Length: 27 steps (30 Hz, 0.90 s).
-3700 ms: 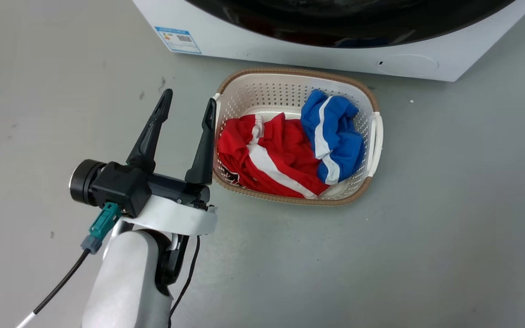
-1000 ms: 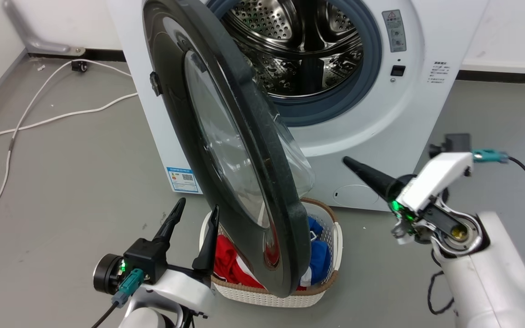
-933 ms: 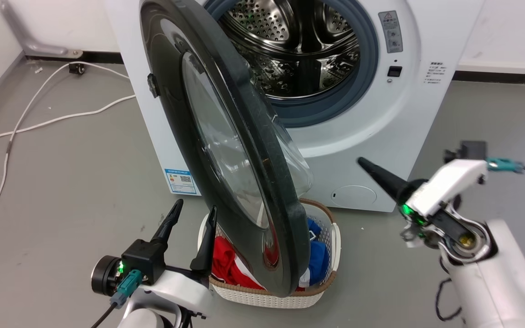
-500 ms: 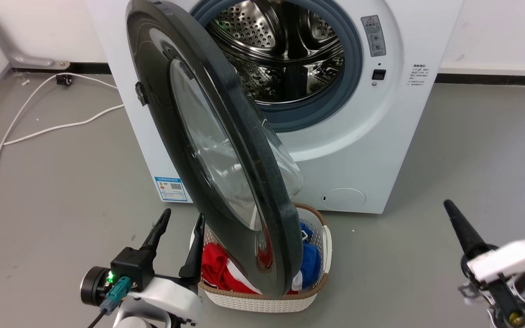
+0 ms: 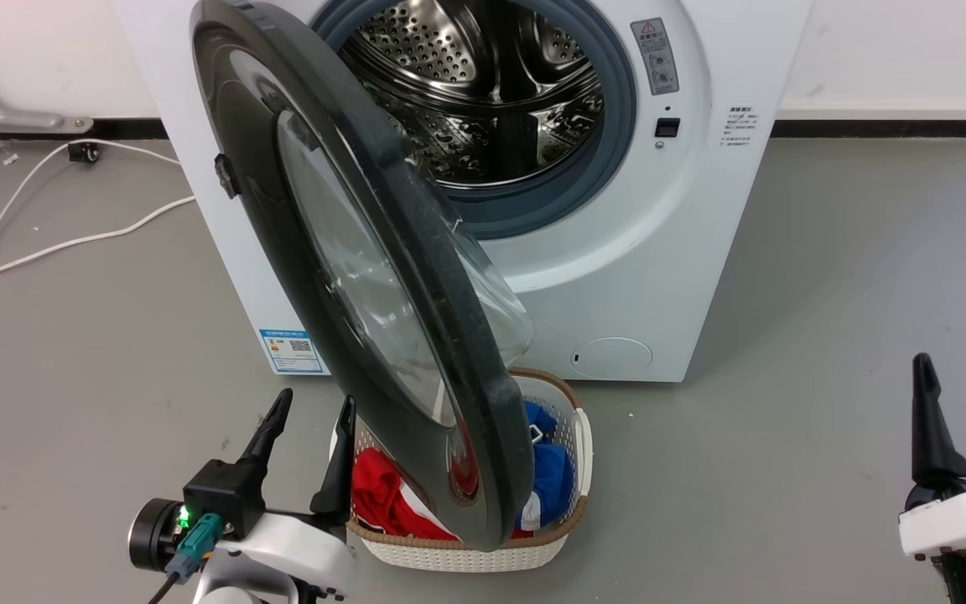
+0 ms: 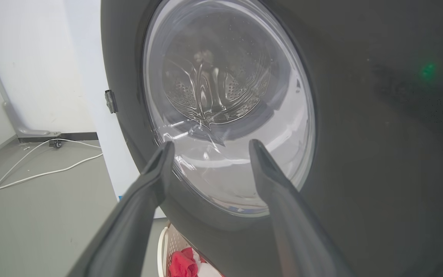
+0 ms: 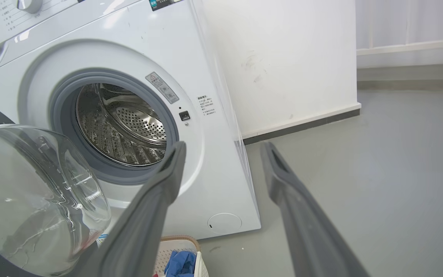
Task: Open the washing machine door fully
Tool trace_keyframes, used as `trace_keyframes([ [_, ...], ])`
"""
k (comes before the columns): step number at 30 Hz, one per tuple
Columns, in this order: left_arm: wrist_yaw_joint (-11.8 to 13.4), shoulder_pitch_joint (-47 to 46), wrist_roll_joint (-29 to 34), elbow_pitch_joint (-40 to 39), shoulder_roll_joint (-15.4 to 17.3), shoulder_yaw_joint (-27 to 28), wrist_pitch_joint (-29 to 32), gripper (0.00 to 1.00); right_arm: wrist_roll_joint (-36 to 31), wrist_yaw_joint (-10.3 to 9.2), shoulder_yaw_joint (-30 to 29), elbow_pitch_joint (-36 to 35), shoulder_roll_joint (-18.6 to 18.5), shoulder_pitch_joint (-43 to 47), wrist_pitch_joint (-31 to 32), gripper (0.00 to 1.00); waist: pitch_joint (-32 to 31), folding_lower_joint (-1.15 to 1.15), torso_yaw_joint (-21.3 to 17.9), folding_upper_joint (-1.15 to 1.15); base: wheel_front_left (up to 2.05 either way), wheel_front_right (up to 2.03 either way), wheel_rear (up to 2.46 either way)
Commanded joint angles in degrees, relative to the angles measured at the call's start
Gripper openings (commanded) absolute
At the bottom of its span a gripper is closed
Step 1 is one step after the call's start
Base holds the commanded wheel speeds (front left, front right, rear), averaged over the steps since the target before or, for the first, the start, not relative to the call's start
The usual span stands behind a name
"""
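Note:
The washing machine door (image 5: 349, 252) is a big round black door with a clear bulging window (image 6: 225, 115). It stands swung out from the white washing machine (image 5: 642, 252), roughly edge-on to me, above the basket. The steel drum (image 5: 475, 92) shows behind it. My left gripper (image 5: 309, 406) is open at the lower left, just left of the door's lower rim and apart from it. My right gripper (image 5: 953, 373) is open at the lower right, well clear of the machine. The door's glass bowl (image 7: 33, 192) appears at the left of the right wrist view.
A white laundry basket (image 5: 571, 470) with red and blue clothes sits on the floor under the door's lower edge. White cables (image 5: 47, 243) trail over the grey floor at the left. Open floor lies to the right of the machine.
The head camera rose from the basket to the machine, then kept shifting. My right gripper drew back from near the machine's front to the lower right and now points forward.

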Motion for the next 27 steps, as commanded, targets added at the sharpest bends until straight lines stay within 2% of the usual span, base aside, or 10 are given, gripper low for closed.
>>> trace_keyframes([
  [1,0.16,-0.12,0.24,-0.15,-0.04,0.36,-0.13,1.0,-3.33,0.0,-0.41,-2.16,0.83,1.17,-0.22,1.0,-0.04,0.0,-0.23,0.0,0.0,0.0,0.0],
  [5,0.25,0.41,0.44,-0.17,0.08,0.95,-0.14,1.0,-13.37,0.0,-0.16,-7.39,1.91,2.91,0.41,1.0,-0.05,0.0,-1.04,0.0,0.0,0.0,0.0],
  [11,0.23,0.25,0.68,0.3,0.08,1.22,-0.14,1.0,-20.34,0.0,3.57,-9.98,3.3,5.92,0.19,1.0,0.04,0.0,-2.03,0.0,0.0,0.0,0.0],
  [27,0.18,-0.25,1.14,0.88,-0.01,1.35,-0.14,1.0,-21.37,0.0,6.98,-1.89,4.18,4.81,-3.46,1.0,0.02,0.0,-2.06,0.0,0.0,0.0,0.0],
])
